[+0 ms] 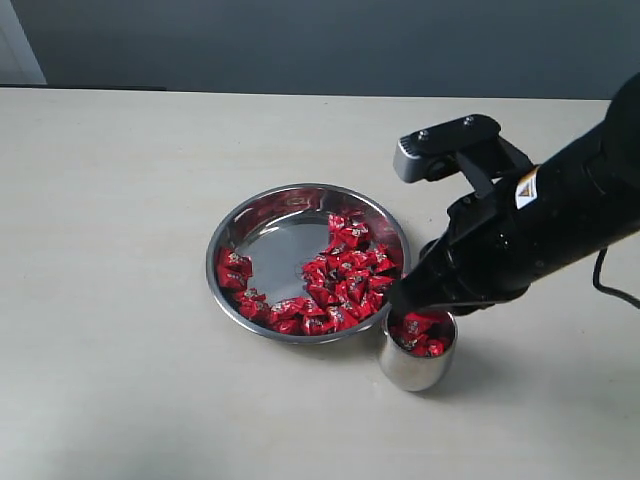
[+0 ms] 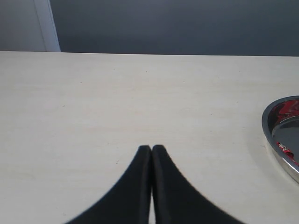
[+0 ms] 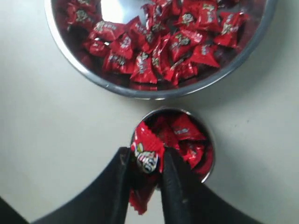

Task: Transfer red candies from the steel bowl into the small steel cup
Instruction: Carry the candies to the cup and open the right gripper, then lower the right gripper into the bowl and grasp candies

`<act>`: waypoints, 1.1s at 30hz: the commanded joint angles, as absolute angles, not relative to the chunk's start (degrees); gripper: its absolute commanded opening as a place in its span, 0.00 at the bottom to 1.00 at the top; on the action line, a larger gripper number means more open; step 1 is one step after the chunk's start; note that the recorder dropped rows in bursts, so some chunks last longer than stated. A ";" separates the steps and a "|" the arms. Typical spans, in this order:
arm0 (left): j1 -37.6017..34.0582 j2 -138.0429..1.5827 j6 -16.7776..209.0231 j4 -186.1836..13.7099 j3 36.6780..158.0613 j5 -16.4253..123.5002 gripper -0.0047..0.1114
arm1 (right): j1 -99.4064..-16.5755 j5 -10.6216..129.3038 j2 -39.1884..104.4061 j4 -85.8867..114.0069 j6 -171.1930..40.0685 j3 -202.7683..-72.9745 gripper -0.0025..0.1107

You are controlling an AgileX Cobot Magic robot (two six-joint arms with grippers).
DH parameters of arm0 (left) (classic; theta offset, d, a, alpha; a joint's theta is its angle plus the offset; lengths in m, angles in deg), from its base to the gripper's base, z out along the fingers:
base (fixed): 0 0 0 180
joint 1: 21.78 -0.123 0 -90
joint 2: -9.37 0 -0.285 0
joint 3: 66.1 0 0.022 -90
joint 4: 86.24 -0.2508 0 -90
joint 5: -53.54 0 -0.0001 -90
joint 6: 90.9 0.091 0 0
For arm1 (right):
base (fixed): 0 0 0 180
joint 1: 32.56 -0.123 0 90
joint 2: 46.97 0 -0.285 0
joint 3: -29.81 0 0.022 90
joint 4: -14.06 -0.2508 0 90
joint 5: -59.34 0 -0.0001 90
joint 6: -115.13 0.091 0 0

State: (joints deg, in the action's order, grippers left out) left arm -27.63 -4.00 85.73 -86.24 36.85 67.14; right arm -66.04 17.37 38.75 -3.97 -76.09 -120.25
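One steel bowl [image 1: 222,240], one small steel cup [image 1: 405,372], many red candies [image 1: 345,282] (too heaped to count)

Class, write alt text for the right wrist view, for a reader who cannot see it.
The right gripper pinches one red candy over the mouth of the small steel cup, which already holds several wrapped candies. Beside the cup on the pale table stands the steel bowl, with many more red candies piled inside.
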 commanded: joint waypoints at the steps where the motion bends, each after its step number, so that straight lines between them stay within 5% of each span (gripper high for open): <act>1: -27.34 -3.69 85.60 -86.24 36.68 66.81 0.04 | -65.85 18.75 37.75 -8.41 -81.13 -117.74 0.02; 6: -27.34 -3.69 85.60 -86.24 36.68 66.81 0.04 | -65.85 19.54 37.75 -6.97 -82.85 -117.28 0.04; 13: -27.34 -3.69 85.60 -86.24 36.68 66.81 0.04 | -65.85 23.33 37.75 -6.83 -83.25 -117.28 0.37; 24: -27.34 -3.69 85.60 -86.24 36.68 66.81 0.04 | -65.85 24.39 37.75 -2.97 -80.70 -117.28 0.37; 33: -27.34 -3.69 85.60 -86.24 36.68 66.81 0.04 | -65.85 39.80 41.57 -5.95 -80.70 -117.66 0.37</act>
State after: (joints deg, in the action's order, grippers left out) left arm -27.63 -4.00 85.73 -86.24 36.85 67.14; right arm -66.04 36.50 39.46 -5.82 -80.70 -117.47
